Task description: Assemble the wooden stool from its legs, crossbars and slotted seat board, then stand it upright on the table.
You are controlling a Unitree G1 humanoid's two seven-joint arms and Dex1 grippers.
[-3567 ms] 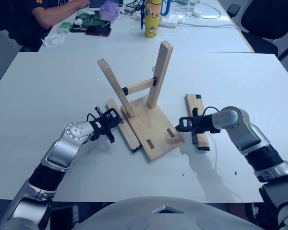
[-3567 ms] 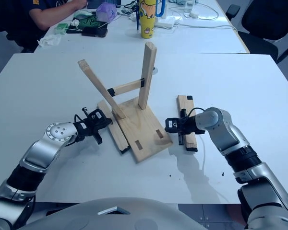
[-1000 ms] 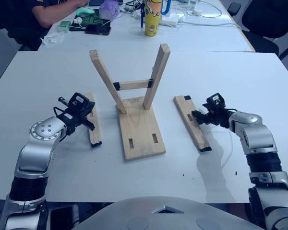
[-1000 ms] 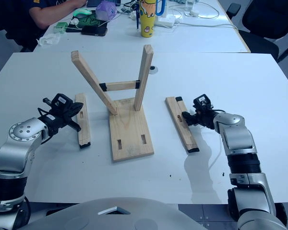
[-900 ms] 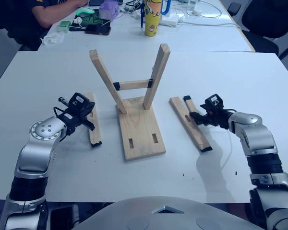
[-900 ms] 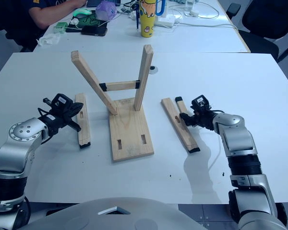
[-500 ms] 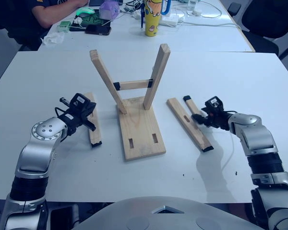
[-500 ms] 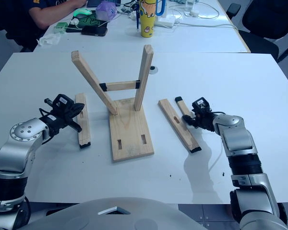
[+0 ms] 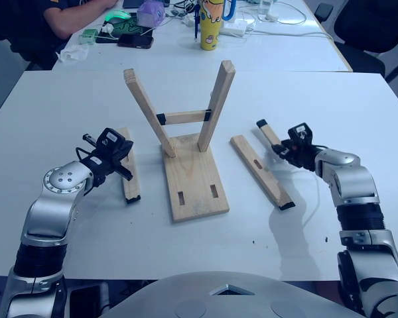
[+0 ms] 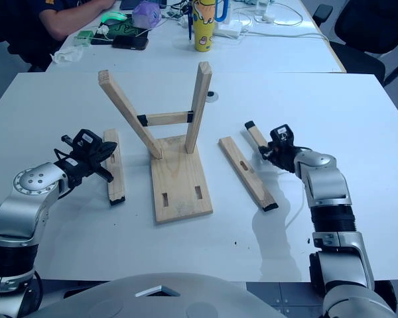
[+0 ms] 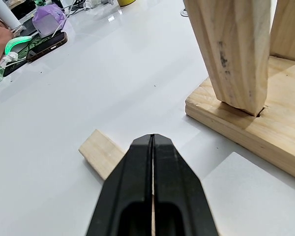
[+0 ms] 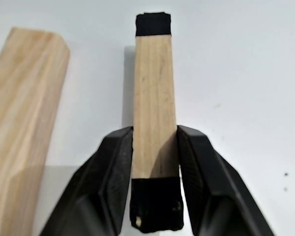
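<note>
The seat board (image 9: 192, 182) lies flat at the middle of the table (image 9: 318, 93), underside up, so that parts can be pushed down into it; two standing legs (image 9: 215, 103) rise from its far end, tied by a fitted crossbar (image 9: 184, 117), while the two slots (image 9: 181, 197) at its near end are unfilled; the stool looks about half built; the right gripper (image 12: 155, 147) is clamped on a loose crossbar (image 9: 267, 132) near its dark-capped end, at the right side of the table, the bar's free end pointing far and left, probably for mating with a leg; the right loose leg (image 9: 260, 171) lies on a slant between that bar and the board, apart from both; the left gripper (image 11: 153, 140) has its fingers pressed together with nothing between them, poised over the far end of the left loose leg (image 9: 128, 172), which lies just left of the board, within easy reach
</note>
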